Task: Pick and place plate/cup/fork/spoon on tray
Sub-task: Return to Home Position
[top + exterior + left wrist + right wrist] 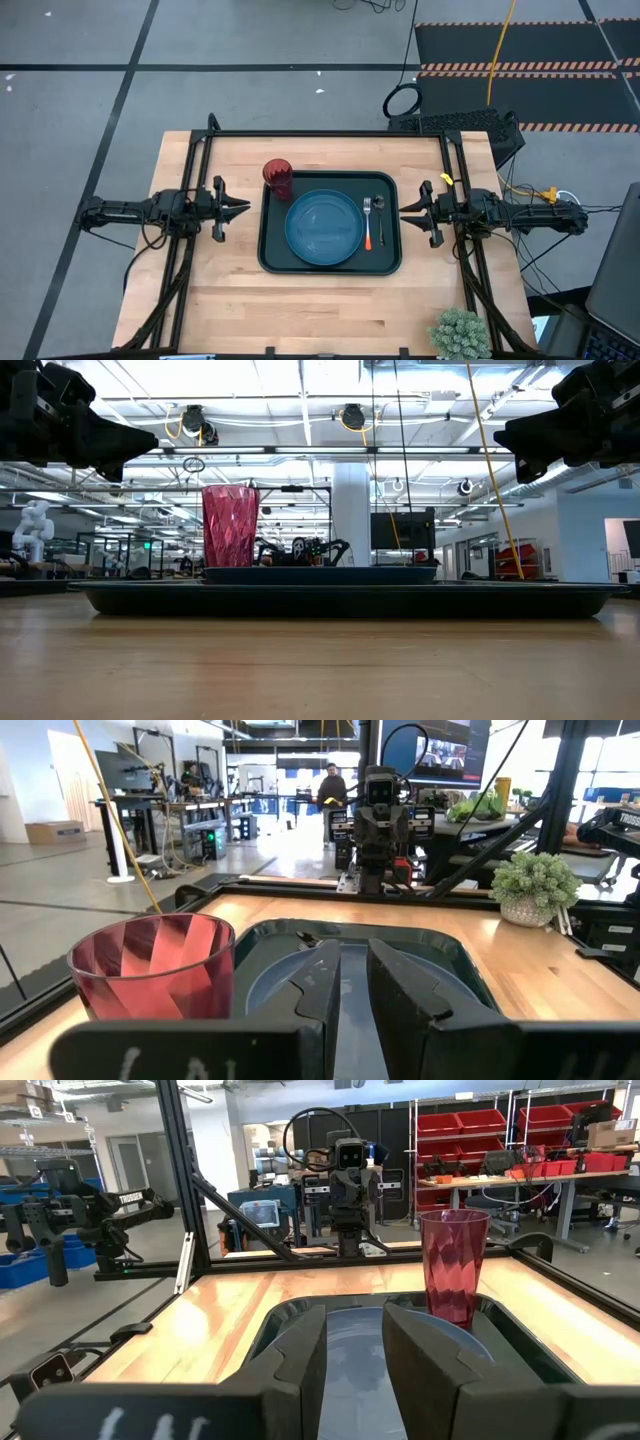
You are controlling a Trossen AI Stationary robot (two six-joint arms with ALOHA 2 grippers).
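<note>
The dark rectangular tray [268,250] sits at the middle of the wooden counter [200,300], and all four items are on it. The blue plate [324,228] lies flat in the tray's centre. The red tumbler cup [278,178] stands upright in the tray's far left corner, just beside the plate's rim; whether the two touch cannot be told. Between the plate and the tray's right lip lie the fork [368,228] and the spoon [380,218], side by side and parallel. The fork, with its orange handle, is nearer the plate, and the dark spoon is just outside it.

The left gripper [243,208] hangs above the counter just off the tray's left edge, pointing inward toward the tray. Its fingers [315,990] stand a narrow gap apart — nothing is between them. The right gripper [404,209] mirrors it off the tray's right edge, its fingers [300,1350] likewise parted by a slim gap and empty. In the low view both grippers sit well above the tray — clear of the cup and plate.

A small potted plant [460,333] stands at the counter's near right corner.
</note>
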